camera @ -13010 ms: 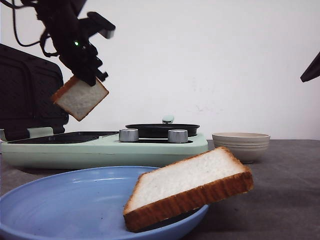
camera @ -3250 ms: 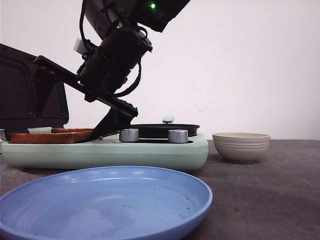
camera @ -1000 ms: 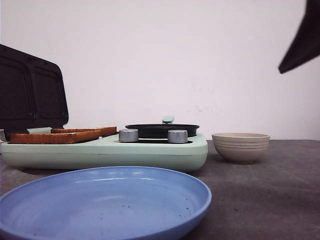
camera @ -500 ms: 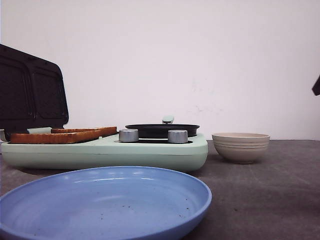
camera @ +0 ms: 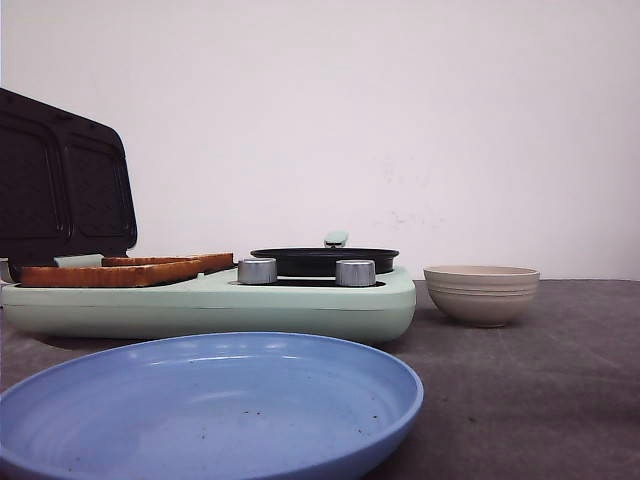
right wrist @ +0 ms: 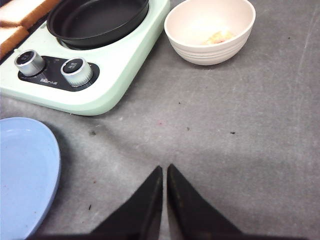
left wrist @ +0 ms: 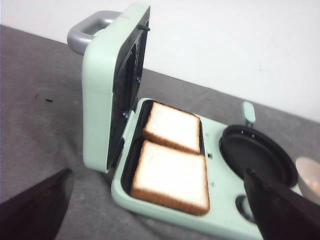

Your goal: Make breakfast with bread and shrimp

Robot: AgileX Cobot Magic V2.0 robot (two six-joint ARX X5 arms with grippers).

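Two slices of bread lie flat side by side in the open sandwich maker (left wrist: 100,115), the nearer slice (left wrist: 172,177) in front of the farther slice (left wrist: 172,126). In the front view only their brown crusts (camera: 110,271) show. My left gripper (left wrist: 157,172) hangs above the maker, open and empty, its dark fingers (left wrist: 35,205) spread wide. My right gripper (right wrist: 165,168) is shut on nothing over bare grey table. A small pale orange piece (right wrist: 220,36), seemingly shrimp, lies in the beige bowl (right wrist: 175,22). Neither gripper appears in the front view.
The maker's lid (camera: 60,180) stands upright at the left. A black round pan (right wrist: 97,17) sits on the same mint appliance behind two silver knobs (right wrist: 76,71). An empty blue plate (camera: 200,400) is nearest the camera. The bowl (camera: 482,293) stands right of the appliance.
The left arm set both slices into the maker, emptying the blue plate, then lifted out of the front view. The right arm's dark tip has left the upper right edge.
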